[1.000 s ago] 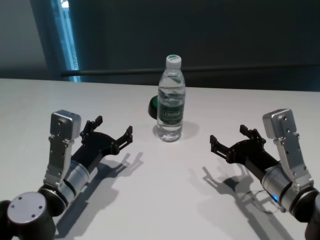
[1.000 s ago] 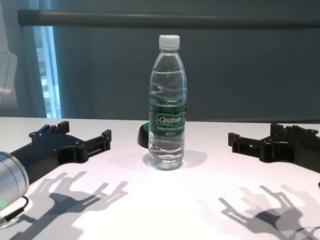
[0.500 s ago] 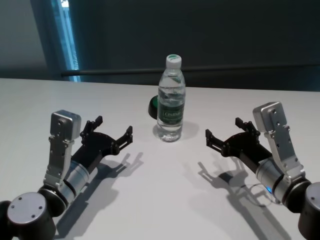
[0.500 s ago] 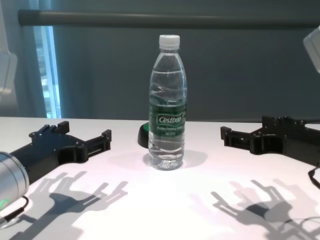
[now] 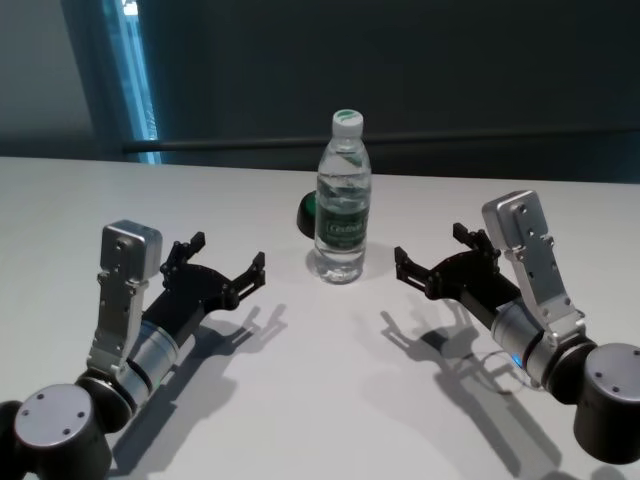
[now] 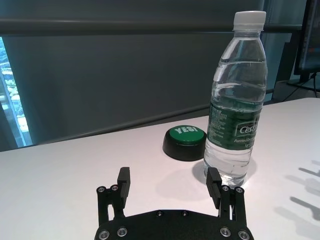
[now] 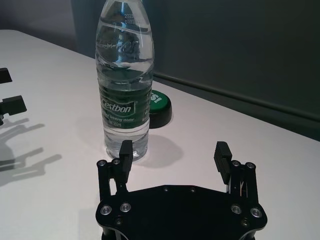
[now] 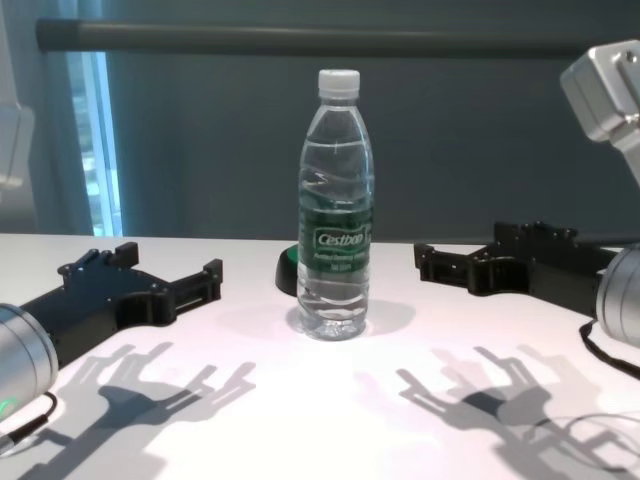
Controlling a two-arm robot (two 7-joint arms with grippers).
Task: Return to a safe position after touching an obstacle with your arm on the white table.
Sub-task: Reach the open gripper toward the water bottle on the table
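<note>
The obstacle, a tall clear water bottle (image 5: 342, 200) (image 8: 336, 210) with a white cap and green label, stands upright mid-way across the white table (image 5: 320, 400). My right gripper (image 5: 430, 247) (image 8: 462, 248) hovers low to the bottle's right, open and empty, a short gap from it. In the right wrist view the bottle (image 7: 125, 85) stands just beyond one fingertip of the right gripper (image 7: 174, 150). My left gripper (image 5: 228, 252) (image 8: 170, 262) (image 6: 168, 177) rests open to the bottle's left, farther from it; the left wrist view shows the bottle (image 6: 237, 110) ahead.
A low black round button with a green top (image 5: 307, 210) (image 6: 186, 141) (image 7: 159, 107) sits just behind the bottle, slightly left. A dark rail and wall run behind the table's far edge. Bare tabletop lies in front of both grippers.
My right gripper has moved left and forward toward the bottle, closing most of the gap. The left arm and the bottle have not moved.
</note>
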